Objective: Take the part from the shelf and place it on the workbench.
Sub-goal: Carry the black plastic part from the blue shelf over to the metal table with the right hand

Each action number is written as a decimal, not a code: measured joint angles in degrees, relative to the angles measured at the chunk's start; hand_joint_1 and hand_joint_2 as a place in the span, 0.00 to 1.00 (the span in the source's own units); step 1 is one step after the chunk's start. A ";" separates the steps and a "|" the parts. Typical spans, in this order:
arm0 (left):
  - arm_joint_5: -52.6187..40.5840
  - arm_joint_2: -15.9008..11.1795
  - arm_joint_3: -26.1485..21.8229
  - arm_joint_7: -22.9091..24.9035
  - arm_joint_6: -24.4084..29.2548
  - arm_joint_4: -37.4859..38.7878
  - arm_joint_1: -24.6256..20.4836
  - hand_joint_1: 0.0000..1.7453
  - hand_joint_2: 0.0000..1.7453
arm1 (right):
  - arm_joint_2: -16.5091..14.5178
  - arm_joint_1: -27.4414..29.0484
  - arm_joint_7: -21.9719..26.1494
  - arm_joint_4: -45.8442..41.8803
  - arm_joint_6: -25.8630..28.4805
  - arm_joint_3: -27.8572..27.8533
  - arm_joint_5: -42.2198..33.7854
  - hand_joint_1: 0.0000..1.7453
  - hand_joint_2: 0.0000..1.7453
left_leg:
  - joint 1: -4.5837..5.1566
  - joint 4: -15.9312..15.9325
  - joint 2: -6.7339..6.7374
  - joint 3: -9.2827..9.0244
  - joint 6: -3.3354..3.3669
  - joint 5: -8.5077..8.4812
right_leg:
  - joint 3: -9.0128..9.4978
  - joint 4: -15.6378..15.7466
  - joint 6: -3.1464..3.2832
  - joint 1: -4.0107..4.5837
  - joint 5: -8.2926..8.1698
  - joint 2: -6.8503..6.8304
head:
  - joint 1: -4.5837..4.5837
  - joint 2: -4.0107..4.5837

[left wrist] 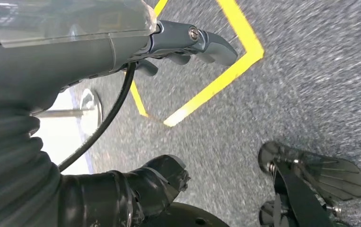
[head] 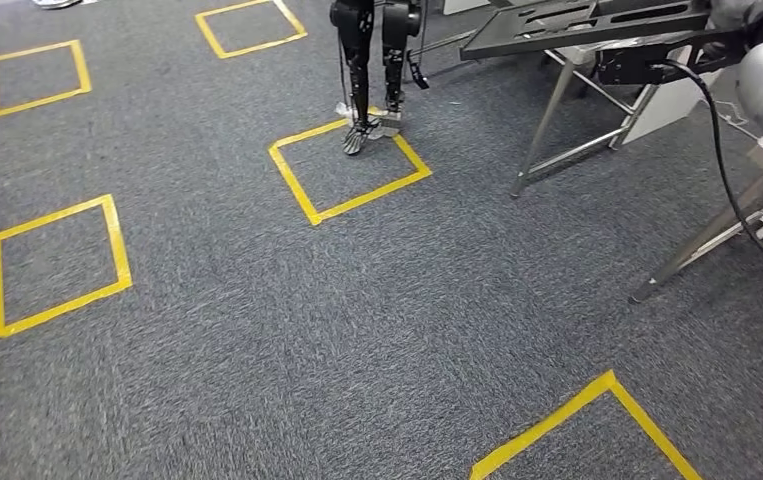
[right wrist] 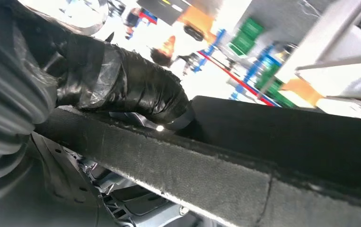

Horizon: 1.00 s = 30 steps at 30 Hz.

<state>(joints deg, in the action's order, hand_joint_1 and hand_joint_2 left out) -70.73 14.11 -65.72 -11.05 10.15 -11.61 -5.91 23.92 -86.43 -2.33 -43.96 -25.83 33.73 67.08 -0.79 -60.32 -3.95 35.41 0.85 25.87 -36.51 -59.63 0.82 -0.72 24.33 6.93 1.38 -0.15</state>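
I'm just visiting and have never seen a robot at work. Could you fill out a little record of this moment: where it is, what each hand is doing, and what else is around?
place: grey carpet marked with yellow tape squares
right hand: right hand grips the edge of a large flat black part
part: held out in front at the right side of the head view
left hand: left hand holds nothing, hanging above the floor
nearby: metal-legged stand; another robot's legs standing on a tape square
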 joint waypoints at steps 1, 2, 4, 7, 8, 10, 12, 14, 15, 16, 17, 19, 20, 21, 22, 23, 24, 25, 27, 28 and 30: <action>0.01 -0.03 -0.01 0.17 0.11 0.00 -0.02 0.00 1.00 | -0.05 -0.07 -0.02 0.04 -0.02 0.05 -0.01 1.00 1.00 | 0.07 0.87 -0.31 -0.48 0.14 0.04 | -0.17 -0.01 -0.39 -0.15 -0.03 0.68 | 0.01 0.00; 0.01 -0.03 -0.03 0.32 0.20 0.00 -0.09 0.00 1.00 | 0.02 -0.13 -0.02 0.08 -0.03 0.10 -0.01 1.00 1.00 | 0.18 1.15 0.32 -0.72 0.27 0.04 | -0.31 0.11 -0.81 -0.33 -0.15 1.39 | 0.00 0.01; 0.02 0.00 -0.06 0.45 0.35 0.00 -0.18 0.00 1.00 | 0.36 -0.29 -0.03 0.10 -0.01 0.17 -0.02 1.00 1.00 | 0.17 1.96 1.86 -1.14 0.90 -0.34 | -0.62 0.03 -1.44 -0.44 -0.04 0.92 | -0.02 0.01; 0.03 0.01 -0.15 0.48 0.46 0.00 -0.16 0.00 1.00 | 0.60 -0.90 -0.04 0.13 0.01 0.28 -0.03 1.00 1.00 | 0.06 3.04 4.11 -1.64 1.66 -0.73 | -3.71 -6.35 -2.07 -0.13 3.58 -4.91 | -0.08 0.00; 0.03 0.01 -0.19 0.40 0.43 0.00 -0.15 0.00 1.00 | 0.59 -1.01 -0.03 0.18 0.00 0.36 -0.03 1.00 1.00 | 0.09 3.07 4.80 -1.69 1.75 -0.66 | -5.55 -10.09 -2.31 -0.26 5.19 -5.94 | -0.07 0.00; 0.03 0.02 -0.25 0.22 0.24 0.00 -0.11 0.00 1.00 | 0.59 -1.03 -0.04 0.34 -0.05 0.48 -0.05 1.00 1.00 | 0.10 2.96 6.24 -1.81 1.74 -0.35 | -7.89 -14.56 -2.70 -0.60 6.15 -6.60 | -0.07 0.00; 0.03 0.06 -0.27 0.11 0.03 0.00 -0.10 0.00 1.00 | 0.60 -1.17 -0.04 0.48 -0.08 0.52 -0.05 1.00 1.00 | 0.06 2.72 7.68 -2.12 1.56 0.14 | -6.10 -10.81 -2.91 -0.78 3.16 -7.42 | -0.07 0.00; 0.03 0.13 -0.29 0.09 -0.05 0.00 -0.11 0.00 1.00 | 0.57 -1.50 -0.04 0.51 -0.08 0.53 -0.05 1.00 1.00 | 0.26 2.35 8.98 -2.55 1.11 0.85 | -2.24 -3.12 -2.72 -0.37 0.04 -9.95 | -0.07 0.00; 0.03 0.15 -0.31 0.08 -0.07 0.00 -0.13 0.00 1.00 | 0.53 -1.70 -0.04 0.52 -0.08 0.54 -0.05 1.00 1.00 | 0.42 2.22 9.59 -2.75 0.80 1.18 | -1.05 -0.70 -2.39 -0.04 -0.57 -10.80 | -0.06 0.00; 0.03 0.16 -0.32 0.05 -0.08 0.00 -0.17 0.00 1.00 | 0.50 -1.83 -0.05 0.54 -0.07 0.55 -0.05 1.00 1.00 | 0.58 2.18 10.21 -2.98 0.46 1.48 | -0.56 0.38 -2.01 0.29 -0.52 -11.13 | -0.03 0.00; 0.03 0.16 -0.33 0.04 -0.09 0.00 -0.24 0.00 1.00 | 0.50 -1.93 -0.05 0.57 -0.07 0.56 -0.06 1.00 1.00 | 0.69 2.21 10.87 -3.23 0.15 1.72 | -0.55 0.43 -1.59 0.55 -0.39 -10.47 | -0.02 0.00; 0.03 0.16 -0.35 0.02 -0.14 0.00 -0.35 0.00 1.00 | 0.65 -2.07 -0.04 0.58 -0.08 0.56 -0.07 1.00 1.00 | 0.60 2.03 11.42 -3.64 -0.52 2.38 | -0.41 0.54 -0.89 0.38 -0.36 -8.84 | 0.00 0.00; 0.03 0.15 -0.37 -0.01 -0.18 0.00 -0.39 0.00 1.00 | 0.69 -2.21 -0.04 0.57 -0.08 0.56 -0.07 1.00 1.00 | 0.47 1.00 10.27 -3.31 -0.79 3.16 | -0.28 0.65 -0.52 0.24 -0.39 -8.14 | 0.00 0.00; 0.03 0.15 -0.38 -0.05 -0.26 0.00 -0.38 0.00 1.00 | 0.69 -2.35 -0.04 0.56 -0.07 0.57 -0.07 1.00 1.00 | 0.33 -1.24 8.56 -2.31 -0.99 4.48 | -0.11 0.76 -0.16 0.08 -0.41 -7.50 | 0.00 0.00; 0.03 0.15 -0.39 -0.10 -0.34 0.00 -0.34 0.00 1.00 | 0.58 -2.45 -0.05 0.57 -0.07 0.58 -0.07 1.00 1.00 | 0.20 -4.74 6.53 -0.61 -1.09 6.22 | -0.02 0.81 0.12 0.01 -0.36 -6.84 | 0.00 0.00; 0.03 0.16 -0.40 -0.14 -0.40 0.00 -0.26 0.00 1.00 | 0.42 -2.51 -0.05 0.62 -0.07 0.62 -0.07 1.00 1.00 | 0.18 -8.92 5.17 1.55 -1.11 7.98 | 0.03 0.80 0.33 0.03 -0.30 -6.11 | 0.01 0.00; 0.03 0.16 -0.42 -0.11 -0.45 0.00 -0.16 0.00 1.00 | 0.25 -2.50 -0.02 0.70 -0.07 0.69 -0.07 1.00 1.00 | 0.18 -12.71 4.59 3.65 -1.10 9.17 | 0.08 0.76 0.45 0.08 -0.25 -5.25 | 0.00 0.00; 0.03 0.15 -0.43 -0.01 -0.46 0.00 -0.08 0.00 1.00 | 0.09 -2.48 0.09 0.80 -0.08 0.78 -0.07 1.00 1.00 | 0.20 -14.95 4.36 5.11 -1.03 9.30 | 0.14 0.73 0.54 0.14 -0.19 -4.29 | 0.00 0.00; 0.03 0.14 -0.47 0.28 -0.46 0.00 -0.03 0.00 1.00 | -0.10 -2.50 0.31 1.02 -0.12 0.92 -0.08 1.00 1.00 | 0.23 -12.70 3.92 5.09 -0.62 6.07 | 0.32 0.66 0.58 0.20 -0.11 -2.37 | 0.00 0.01; 0.05 0.12 -0.49 0.46 -0.46 0.00 -0.04 0.00 1.00 | -0.15 -2.54 0.39 1.13 -0.15 0.96 -0.08 1.00 1.00 | 0.24 -8.71 3.03 3.78 -0.27 3.39 | 0.39 0.65 0.56 0.19 -0.07 -1.48 | -0.01 0.01; 0.14 0.00 -0.53 0.78 -0.47 0.00 -0.03 0.00 1.00 | -0.21 -2.67 0.43 1.43 -0.25 1.00 -0.06 1.00 1.00 | 0.10 -1.29 0.27 0.87 0.38 -0.05 | 0.28 0.54 0.27 0.16 0.03 0.08 | -0.03 0.00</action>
<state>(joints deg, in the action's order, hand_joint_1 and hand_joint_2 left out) -70.60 14.11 -66.25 -10.28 9.68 -11.61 -5.94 23.70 -89.10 -1.90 -42.53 -26.08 34.73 67.02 -0.69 -61.61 -3.67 36.28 1.24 25.82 -36.22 -59.10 1.09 -0.56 24.37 7.01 1.35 -0.15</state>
